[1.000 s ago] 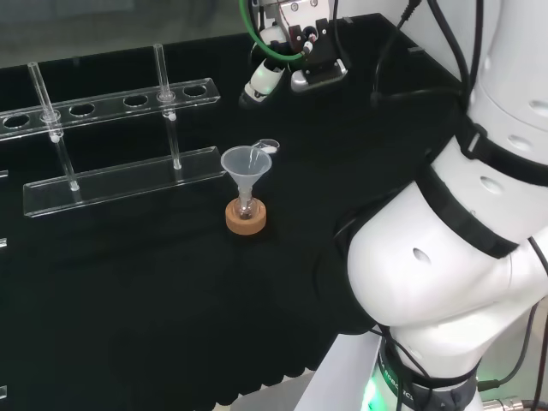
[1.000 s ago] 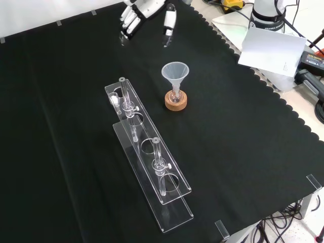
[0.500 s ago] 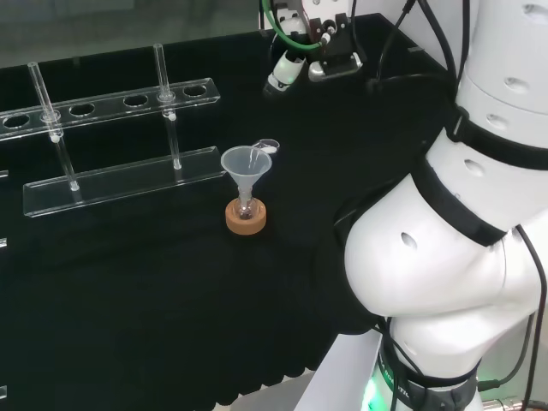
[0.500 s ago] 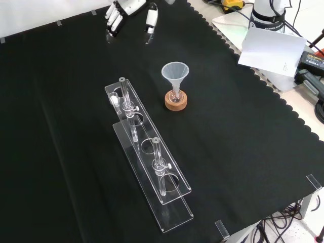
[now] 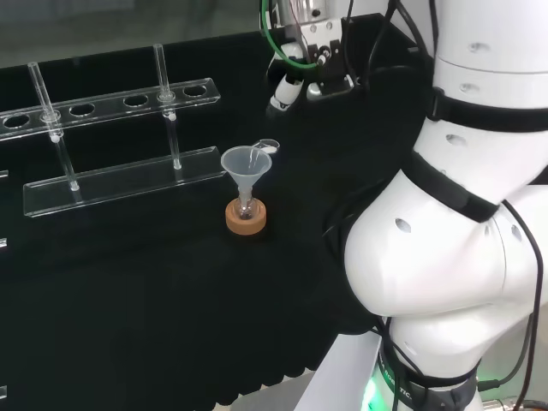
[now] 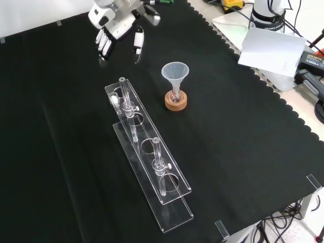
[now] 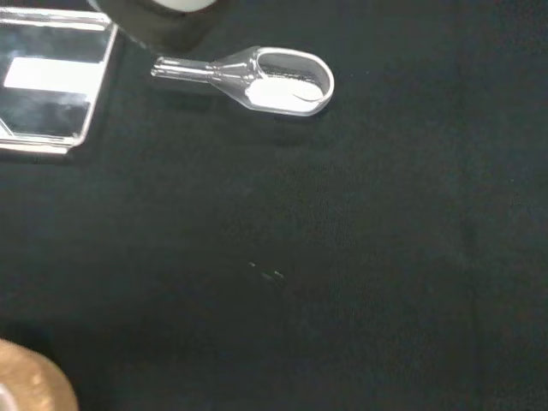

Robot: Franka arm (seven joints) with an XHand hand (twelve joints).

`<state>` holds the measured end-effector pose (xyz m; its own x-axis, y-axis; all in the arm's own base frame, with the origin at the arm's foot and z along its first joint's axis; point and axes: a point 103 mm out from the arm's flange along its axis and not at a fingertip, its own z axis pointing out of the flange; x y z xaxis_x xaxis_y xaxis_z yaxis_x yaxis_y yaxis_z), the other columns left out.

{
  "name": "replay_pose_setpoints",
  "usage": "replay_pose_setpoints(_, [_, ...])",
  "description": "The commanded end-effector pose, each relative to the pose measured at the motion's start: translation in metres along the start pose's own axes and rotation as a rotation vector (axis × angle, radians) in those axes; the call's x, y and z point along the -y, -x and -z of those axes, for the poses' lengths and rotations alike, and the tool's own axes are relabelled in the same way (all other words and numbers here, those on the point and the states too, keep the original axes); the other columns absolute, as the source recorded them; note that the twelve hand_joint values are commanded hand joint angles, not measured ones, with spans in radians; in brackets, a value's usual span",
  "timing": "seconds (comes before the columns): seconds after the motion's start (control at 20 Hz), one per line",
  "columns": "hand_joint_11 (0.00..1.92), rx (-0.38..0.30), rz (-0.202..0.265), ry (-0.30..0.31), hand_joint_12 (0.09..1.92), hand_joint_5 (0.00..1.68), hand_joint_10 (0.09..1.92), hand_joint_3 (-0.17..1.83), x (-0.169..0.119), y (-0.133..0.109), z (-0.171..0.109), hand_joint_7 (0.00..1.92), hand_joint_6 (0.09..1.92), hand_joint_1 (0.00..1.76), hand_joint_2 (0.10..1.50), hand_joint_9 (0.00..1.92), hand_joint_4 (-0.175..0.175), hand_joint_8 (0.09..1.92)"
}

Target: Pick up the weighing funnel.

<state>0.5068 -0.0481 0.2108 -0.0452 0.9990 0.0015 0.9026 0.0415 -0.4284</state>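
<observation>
Front view: the hand point(image 6: 115, 24) hangs over the far part of the black-clothed table point(image 6: 243, 152), its fingers point(image 6: 104, 44) straight and pointing down, the thumb set apart from them – released, with nothing between them. To its right in this view stands the funnel point(image 6: 175, 74), mouth up, its stem in a small flask on a cork ring point(image 6: 175, 103). A clear rack point(image 6: 152, 167) runs toward the camera, left of the funnel.

In the head view the weighing funnel point(image 5: 267, 145) lies on the cloth just behind the funnel's rim, below the hand and apart from it. The wrist view shows it flat on the cloth – short stem toward the rack's corner, a whitish patch in its bowl.
</observation>
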Motion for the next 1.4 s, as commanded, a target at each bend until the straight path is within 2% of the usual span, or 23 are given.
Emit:
replay_pose_setpoints(0.05, [0.39,0.008,0.034,0.018,1.31,0.54,0.6,-0.17,-0.041,0.014,-0.018,0.35,0.09,0.87,0.91,0.55,-0.037,0.68])
replay_pose_setpoints(0.4, [0.41,0.001,0.042,-0.003,1.3,0.57,0.6,-0.17,-0.063,0.02,-0.041,0.38,0.09,0.88,0.91,0.57,-0.032,0.68])
replay_pose_setpoints(1.0, [0.45,0.024,0.04,0.001,1.28,0.66,0.57,-0.17,-0.084,0.012,-0.073,0.43,0.16,0.9,0.92,0.62,-0.018,0.67])
replay_pose_setpoints(1.4, [0.5,0.034,0.015,0.028,1.25,0.67,0.51,-0.17,-0.095,0.012,-0.087,0.51,0.61,0.92,0.92,0.72,0.0,0.64])
